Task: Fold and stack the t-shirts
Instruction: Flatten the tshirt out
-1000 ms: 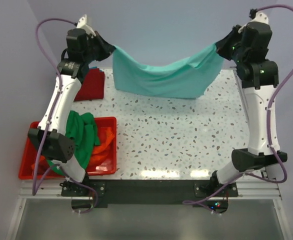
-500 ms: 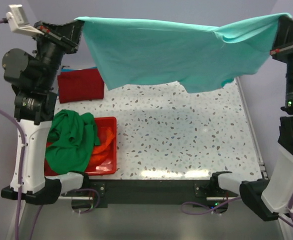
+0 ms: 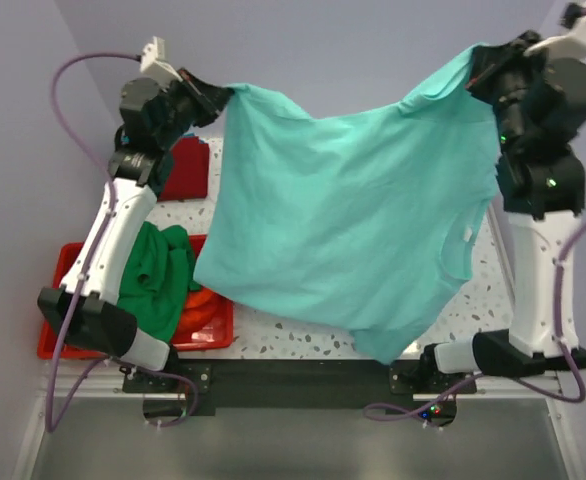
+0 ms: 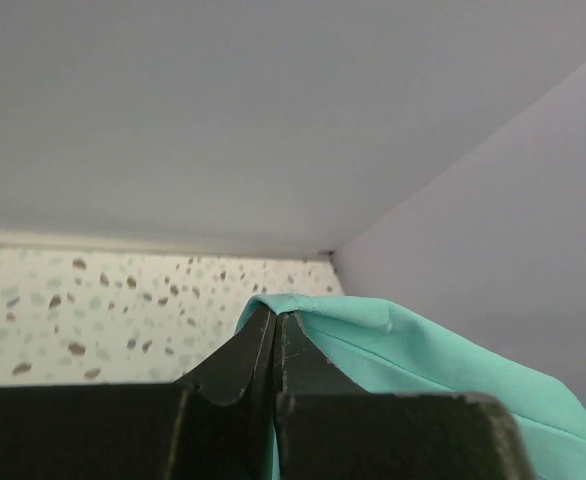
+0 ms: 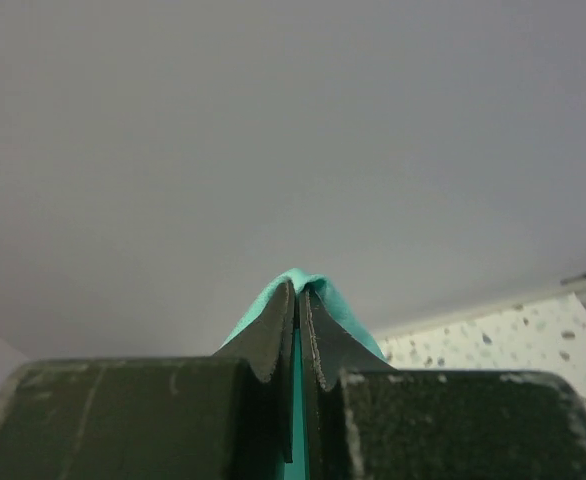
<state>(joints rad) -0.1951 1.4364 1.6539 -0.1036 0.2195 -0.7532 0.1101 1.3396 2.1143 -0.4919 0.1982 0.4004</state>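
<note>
Our left pincer [image 3: 216,98] is shut tight on one top corner of the teal t-shirt [image 3: 343,230], and our right pincer [image 3: 476,68] is shut tight on the other, both held up high. The teal t-shirt hangs between them like a big sheet and hides most of the desk [image 3: 485,295]. Its low end is down by the near edge, and we cannot tell if it touches the desk. We think the job now is to lay it down flat, ready to fold. To do that well, we should bring both pincers down together and at the same speed, and keep them far apart so the cloth stays smooth. We should let the low end land first, then lay the rest down after it. One low corner hangs over the red bin [image 3: 223,330] at the left, so we should move a bit to the right to stay out of it. The green t-shirt [image 3: 158,275] is piled in that bin. The dark red t-shirt [image 3: 183,170] lies flat at the far left of the desk. The orange t-shirt [image 3: 201,305] peeks out beside the green one.
</note>
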